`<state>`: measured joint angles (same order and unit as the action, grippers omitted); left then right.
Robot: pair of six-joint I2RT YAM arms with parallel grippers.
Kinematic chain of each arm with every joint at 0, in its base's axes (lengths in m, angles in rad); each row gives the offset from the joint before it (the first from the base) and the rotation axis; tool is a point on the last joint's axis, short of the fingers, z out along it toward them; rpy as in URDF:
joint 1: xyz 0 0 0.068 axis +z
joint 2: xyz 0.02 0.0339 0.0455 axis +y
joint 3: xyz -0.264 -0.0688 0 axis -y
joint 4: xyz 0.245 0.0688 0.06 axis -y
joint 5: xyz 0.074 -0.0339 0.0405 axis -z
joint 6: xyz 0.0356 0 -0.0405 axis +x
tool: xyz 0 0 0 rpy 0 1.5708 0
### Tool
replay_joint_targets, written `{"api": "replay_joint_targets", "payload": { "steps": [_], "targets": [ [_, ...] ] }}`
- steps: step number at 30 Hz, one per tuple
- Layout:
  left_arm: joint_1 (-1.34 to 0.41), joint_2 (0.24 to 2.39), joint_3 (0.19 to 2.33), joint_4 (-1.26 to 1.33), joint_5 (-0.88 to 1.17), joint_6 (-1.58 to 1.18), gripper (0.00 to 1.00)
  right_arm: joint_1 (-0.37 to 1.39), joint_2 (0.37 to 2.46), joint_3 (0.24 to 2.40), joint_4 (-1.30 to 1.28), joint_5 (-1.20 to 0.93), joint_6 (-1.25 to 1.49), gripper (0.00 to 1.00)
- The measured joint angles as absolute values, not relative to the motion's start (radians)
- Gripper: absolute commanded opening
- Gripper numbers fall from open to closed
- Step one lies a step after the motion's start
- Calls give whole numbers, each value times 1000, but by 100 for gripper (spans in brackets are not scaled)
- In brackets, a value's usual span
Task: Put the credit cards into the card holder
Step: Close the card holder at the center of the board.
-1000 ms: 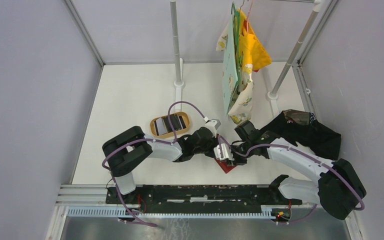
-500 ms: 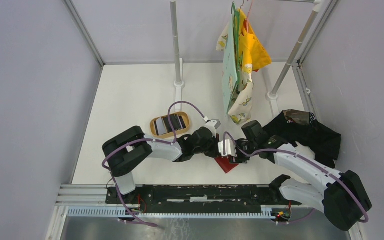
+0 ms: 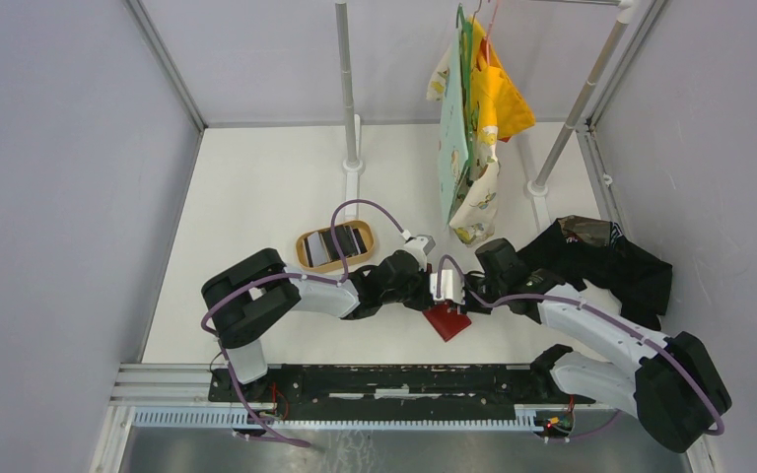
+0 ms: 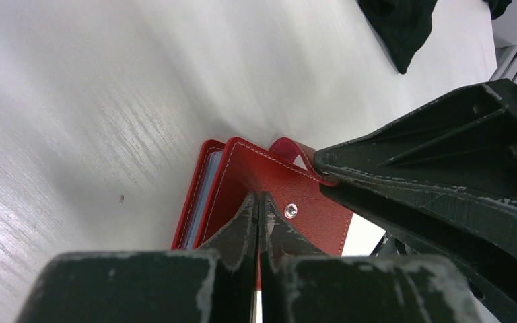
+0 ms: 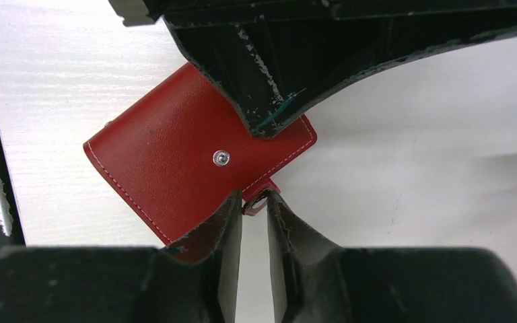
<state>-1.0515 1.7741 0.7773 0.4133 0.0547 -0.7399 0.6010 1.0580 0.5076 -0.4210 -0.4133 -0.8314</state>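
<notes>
The red card holder (image 3: 447, 321) lies folded shut on the table between both arms, its snap stud (image 5: 221, 157) facing up. My left gripper (image 4: 259, 197) is shut, its tips pressing on the red cover (image 4: 303, 195) beside the stud. My right gripper (image 5: 254, 198) meets it from the opposite side, its narrow jaws closing on the holder's snap tab (image 5: 259, 200), which sticks out from the middle of one edge. In the top view the two grippers meet over the holder, the left (image 3: 422, 292) and the right (image 3: 450, 296). The credit cards (image 3: 336, 243), grey and dark, lie in the tan oval tray (image 3: 305, 258) behind the left arm.
A black cloth (image 3: 613, 264) is heaped at the right behind my right arm. Colourful garments (image 3: 473, 128) hang from a rack whose poles (image 3: 347, 89) stand at the back. A metal rail (image 3: 384, 379) runs along the near edge.
My right gripper shifted slightly forward and narrowed around the snap tab. The left gripper and the card holder stayed where they were.
</notes>
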Motion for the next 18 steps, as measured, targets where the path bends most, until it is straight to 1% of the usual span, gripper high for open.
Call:
{"api": "replay_joint_targets", "payload": {
  "steps": [5, 13, 18],
  "targets": [
    [-1052, 1774, 777, 413, 54, -740, 2, 601, 1062, 508, -419, -411, -825, 0],
    [-1053, 1774, 777, 413, 50, -741, 2, 600, 1064, 516, -423, -411, -823, 0],
    [-1056, 1756, 770, 400, 0, -757, 2, 600, 1125, 598, -427, -426, -825, 0]
  ]
}}
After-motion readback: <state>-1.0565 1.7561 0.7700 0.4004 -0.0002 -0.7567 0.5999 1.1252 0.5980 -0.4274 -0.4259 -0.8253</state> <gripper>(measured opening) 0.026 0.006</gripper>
